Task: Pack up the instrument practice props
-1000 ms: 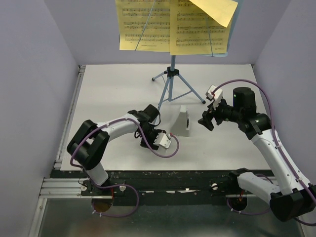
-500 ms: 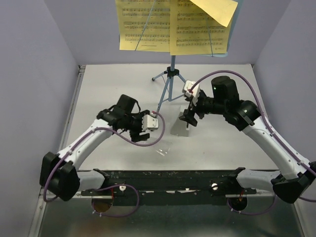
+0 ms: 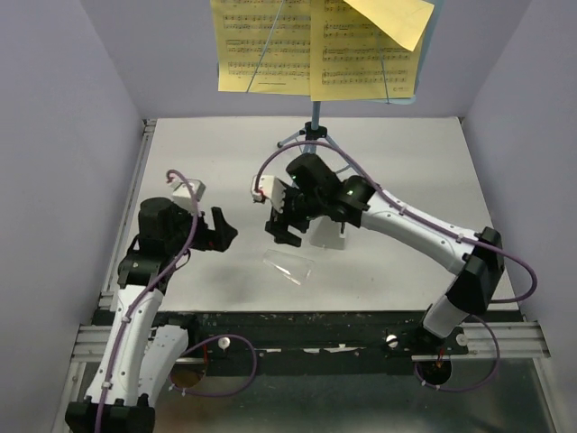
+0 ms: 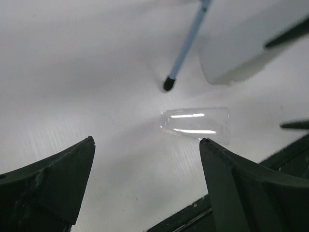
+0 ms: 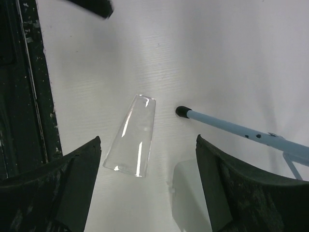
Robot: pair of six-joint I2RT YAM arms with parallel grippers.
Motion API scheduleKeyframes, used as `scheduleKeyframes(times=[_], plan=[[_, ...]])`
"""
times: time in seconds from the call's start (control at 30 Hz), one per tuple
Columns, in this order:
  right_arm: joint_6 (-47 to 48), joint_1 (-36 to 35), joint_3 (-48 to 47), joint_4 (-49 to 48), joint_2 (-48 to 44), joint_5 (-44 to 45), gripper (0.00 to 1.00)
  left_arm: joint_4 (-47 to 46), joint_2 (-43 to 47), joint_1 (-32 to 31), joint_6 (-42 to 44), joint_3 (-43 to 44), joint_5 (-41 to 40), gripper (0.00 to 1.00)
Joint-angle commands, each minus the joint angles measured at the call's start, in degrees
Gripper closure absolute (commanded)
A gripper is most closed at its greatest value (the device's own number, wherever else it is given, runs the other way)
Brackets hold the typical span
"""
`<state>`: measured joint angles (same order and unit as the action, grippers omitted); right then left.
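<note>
The light-blue music stand stands at the back of the table with yellow sheet-music pages on its desk. One tripod leg with a black tip shows in the left wrist view and in the right wrist view. A whitish translucent plastic piece stands mid-table, partly behind my right arm. A clear curved plastic piece lies flat in front of it, also seen from both wrists. My left gripper is open and empty, left of it. My right gripper is open and empty, just above it.
The white table is boxed in by lavender walls on three sides. A metal rail runs along its left edge and a black frame along the front. The right arm reaches across the middle of the table.
My left gripper has pulled back to the left, leaving the clear piece on the table. My right gripper has swung left past the whitish piece to above the clear piece.
</note>
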<state>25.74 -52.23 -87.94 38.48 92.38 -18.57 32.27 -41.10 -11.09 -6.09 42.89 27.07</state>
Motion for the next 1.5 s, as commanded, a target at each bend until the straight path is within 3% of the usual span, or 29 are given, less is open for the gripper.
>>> scheduleKeyframes(times=[0.0, 0.23, 0.67, 1.47], plan=[[-4.72, -5.85, -2.15, 1.34, 4.82, 6.43, 0.16, 2.8, 4.09, 10.56, -20.89, -0.97, -7.74, 0.01], [-18.43, -6.92, 0.4, 2.04, 12.64, 11.88, 0.18, 5.95, 9.46, 16.71, -21.6, -5.63, -8.62, 0.01], [-25.55, -6.92, -1.27, 2.13, 21.79, 20.93, 0.25, 4.38, 11.39, 17.77, -19.75, -6.33, -6.33, 0.01], [-25.56, -8.33, -3.73, 4.15, 28.47, 20.94, 0.26, 3.06, 11.22, 17.77, -19.66, -7.39, -5.54, 0.01]])
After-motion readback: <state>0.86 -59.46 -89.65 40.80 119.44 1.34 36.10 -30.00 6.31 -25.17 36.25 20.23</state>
